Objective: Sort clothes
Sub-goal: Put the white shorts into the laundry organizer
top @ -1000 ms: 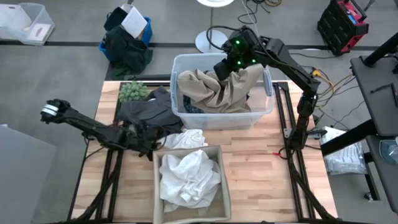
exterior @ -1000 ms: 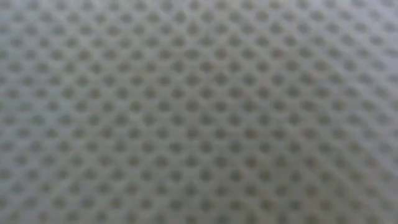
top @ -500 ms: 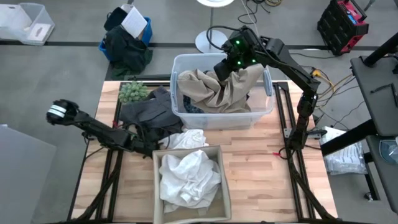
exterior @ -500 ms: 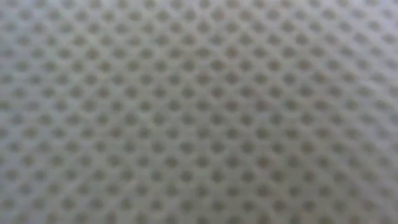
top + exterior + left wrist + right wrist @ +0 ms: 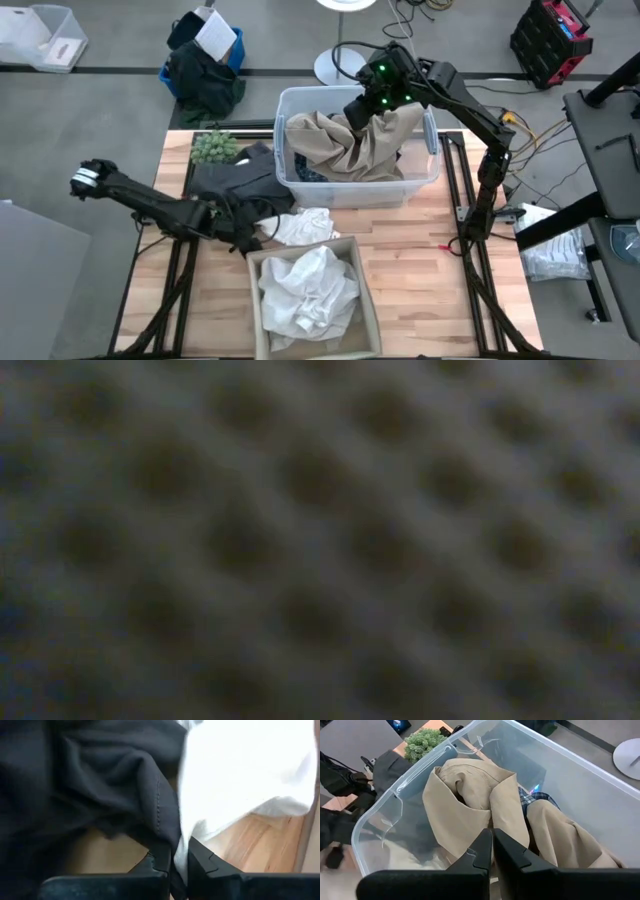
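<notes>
Low over the table, my left gripper (image 5: 255, 235) (image 5: 176, 857) is shut where a dark grey garment (image 5: 235, 180) meets a white shirt (image 5: 305, 225); both lie on the wood. More white clothes (image 5: 308, 290) fill a beige fabric bin (image 5: 255, 300) near the front edge. A tan khaki piece (image 5: 345, 145) (image 5: 470, 805) and a bit of blue plaid (image 5: 535, 797) lie in a clear plastic bin (image 5: 432, 165). My right gripper (image 5: 362, 108) (image 5: 491, 845) hangs shut over the tan piece, and I cannot tell whether it touches it. My left gripper pinches the white shirt's edge (image 5: 183, 862) between its two fingers, coming in low from the table's left. The dark garment's seamed hem (image 5: 162, 827) lies against one finger (image 5: 159, 860); whether it is pinched too, I cannot tell. Both garments rest on the table.
A green fuzzy plant ball (image 5: 213, 147) sits at the table's far left corner. A dark bag with a white paper (image 5: 205, 65) stands on the floor behind. A dotted mesh surface (image 5: 320, 540) fills the whole low view. Bare wood (image 5: 440, 270) lies at the right.
My left gripper has moved a little toward the table's right, up to the white shirt, and has shut. The beige bin has turned slightly and slid toward the near edge; the mesh in the low view now looks larger and darker.
</notes>
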`<action>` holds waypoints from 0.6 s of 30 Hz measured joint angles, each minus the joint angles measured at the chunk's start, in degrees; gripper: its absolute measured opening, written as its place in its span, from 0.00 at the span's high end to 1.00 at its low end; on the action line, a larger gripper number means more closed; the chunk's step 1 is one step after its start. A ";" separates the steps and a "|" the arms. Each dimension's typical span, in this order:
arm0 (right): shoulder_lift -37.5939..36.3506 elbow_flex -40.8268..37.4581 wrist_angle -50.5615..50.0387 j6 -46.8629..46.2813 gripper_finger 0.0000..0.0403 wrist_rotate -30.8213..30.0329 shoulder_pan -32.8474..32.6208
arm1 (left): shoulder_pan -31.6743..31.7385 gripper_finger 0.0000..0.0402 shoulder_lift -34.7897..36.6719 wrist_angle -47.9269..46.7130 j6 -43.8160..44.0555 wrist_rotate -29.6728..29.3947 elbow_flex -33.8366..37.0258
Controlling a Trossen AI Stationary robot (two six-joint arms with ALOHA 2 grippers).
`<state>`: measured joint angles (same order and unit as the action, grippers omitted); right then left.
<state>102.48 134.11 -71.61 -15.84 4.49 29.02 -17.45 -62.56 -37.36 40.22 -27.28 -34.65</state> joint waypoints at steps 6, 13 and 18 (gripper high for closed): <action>0.00 -0.14 1.06 2.14 0.98 0.09 0.00 | 0.02 0.99 4.37 -17.91 -1.23 -3.31 -11.02; 0.82 -0.38 8.89 10.07 0.93 15.69 -3.10 | 0.02 0.98 8.18 -22.82 -3.94 -11.73 -24.20; 4.38 -0.41 18.41 12.37 0.75 19.73 -10.57 | 0.43 0.98 8.67 -22.73 -10.01 -18.91 -33.45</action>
<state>106.86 133.70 -53.20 -3.47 24.22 18.45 -17.02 -53.89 -60.09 30.21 -46.19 -68.10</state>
